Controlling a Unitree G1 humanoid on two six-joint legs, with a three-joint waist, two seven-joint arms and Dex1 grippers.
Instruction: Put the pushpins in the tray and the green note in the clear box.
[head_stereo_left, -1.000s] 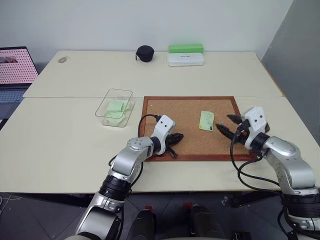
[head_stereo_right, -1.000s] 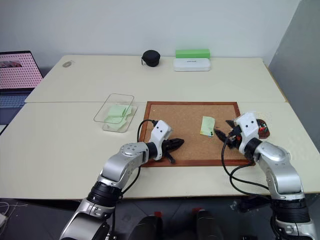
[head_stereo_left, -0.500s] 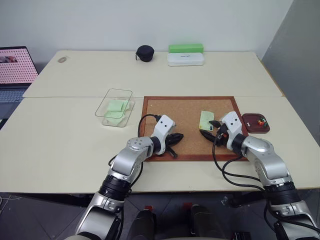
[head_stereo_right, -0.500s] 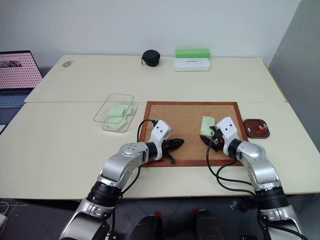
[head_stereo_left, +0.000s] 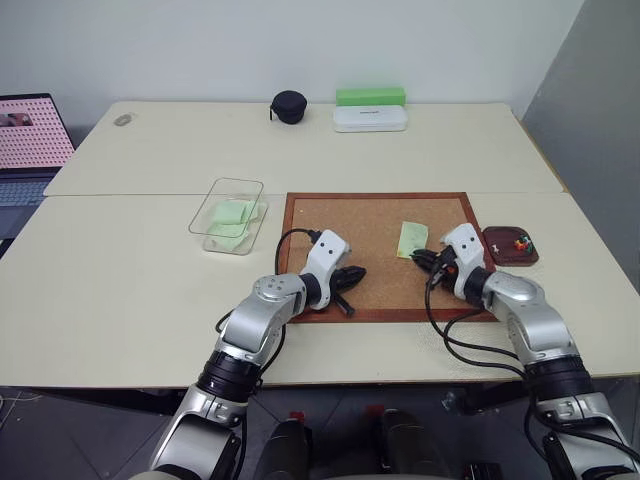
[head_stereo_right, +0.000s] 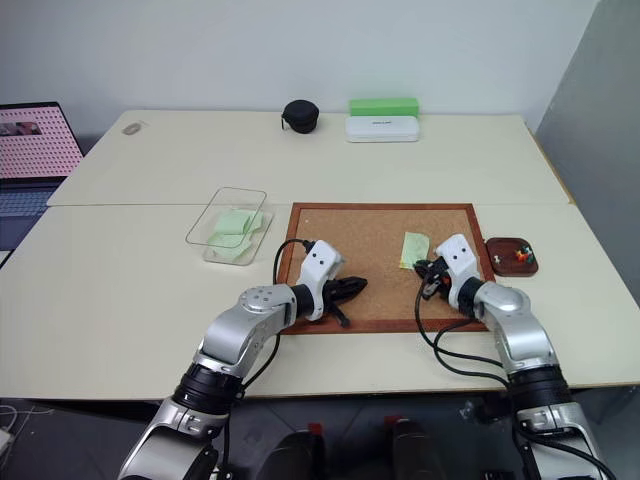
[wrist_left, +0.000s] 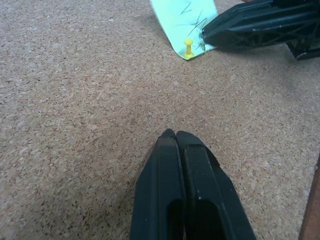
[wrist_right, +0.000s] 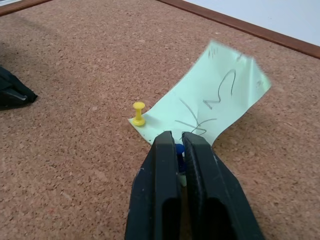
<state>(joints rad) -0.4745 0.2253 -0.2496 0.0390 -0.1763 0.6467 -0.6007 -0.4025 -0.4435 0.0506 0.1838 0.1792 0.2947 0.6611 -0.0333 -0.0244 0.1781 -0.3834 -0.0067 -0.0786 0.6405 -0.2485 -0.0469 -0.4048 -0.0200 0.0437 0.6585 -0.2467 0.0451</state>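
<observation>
A: Item one, nearest you: left gripper (head_stereo_left: 350, 280), over the near-left part of the corkboard (head_stereo_left: 350, 220)?

B: Fingers pressed together, holding nothing. You have it parked low over bare cork, likely to keep it clear of the work.

A: Item two: right gripper (wrist_right: 176, 150), near-right part of the corkboard?

B: Fingers closed on a blue pin (wrist_right: 178, 149) at the note's near edge. You gripped at the head, probably so a straight pull draws it out of the cork.

A: Item three: green note (wrist_right: 210, 102)?

B: On the corkboard, right of centre, far corner curling up. A yellow pin (wrist_right: 138, 113) stands in its near corner, just beside the gripped one, so the note cannot come free yet.

A: Item four: tray (head_stereo_left: 500, 250)?

B: On the table just off the corkboard's right edge, a few pins (head_stereo_left: 520, 241) already in it. Short carry for your right arm.

A: Item five: clear box (head_stereo_left: 228, 213)?

B: Just off the corkboard's left edge, green slips inside. Your left arm's side.
</observation>
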